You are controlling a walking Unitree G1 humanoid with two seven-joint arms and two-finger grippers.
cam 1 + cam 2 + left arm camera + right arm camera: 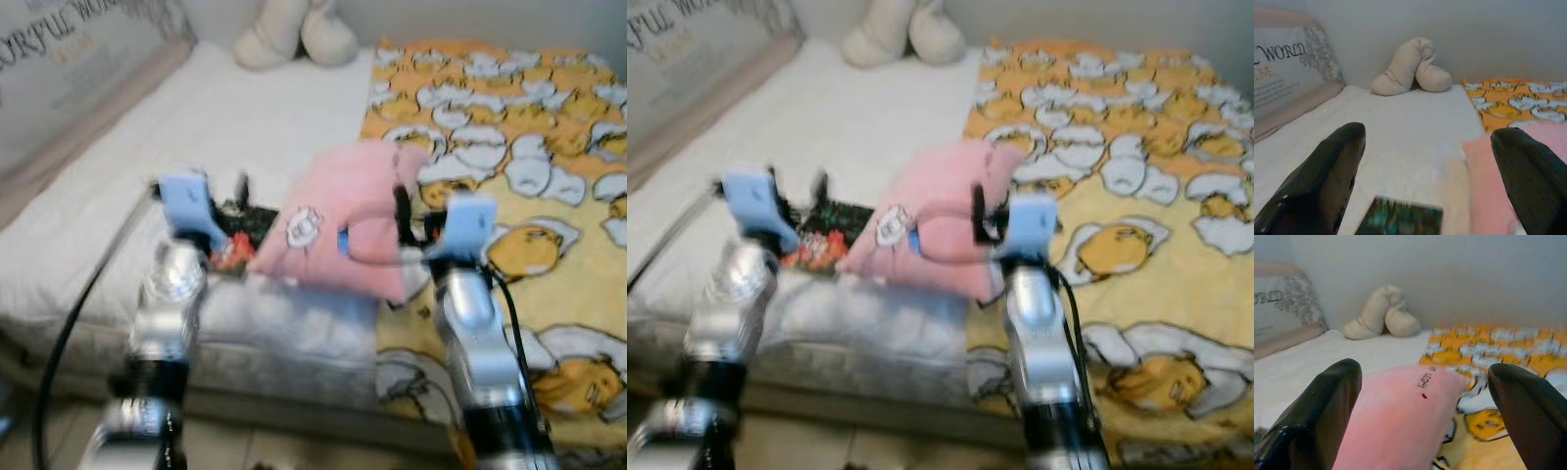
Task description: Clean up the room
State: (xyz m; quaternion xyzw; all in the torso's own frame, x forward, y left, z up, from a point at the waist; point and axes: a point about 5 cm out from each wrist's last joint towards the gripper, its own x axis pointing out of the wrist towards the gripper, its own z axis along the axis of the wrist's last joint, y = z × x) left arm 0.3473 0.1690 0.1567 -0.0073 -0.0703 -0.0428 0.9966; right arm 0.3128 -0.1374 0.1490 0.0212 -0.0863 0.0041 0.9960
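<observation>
A pink pillow (343, 220) with a small white figure printed on it lies across the seam between the white sheet (196, 127) and the yellow patterned blanket (529, 147). My right gripper (1422, 369) is open, its two black fingers wide apart on either side of the pillow's (1400, 416) near end. To the pillow's left, a dark flat book or box (235, 240) with red print rests on the sheet. My left gripper (1427, 134) hovers just above the book (1400, 218), open, with nothing between its fingers.
A beige plush toy (294, 34) sits against the wall at the head of the bed. A large pillow (69, 69) with lettering leans at the left. A black cable (78, 313) hangs beside my left arm (167, 294). The mattress edge and floor lie below.
</observation>
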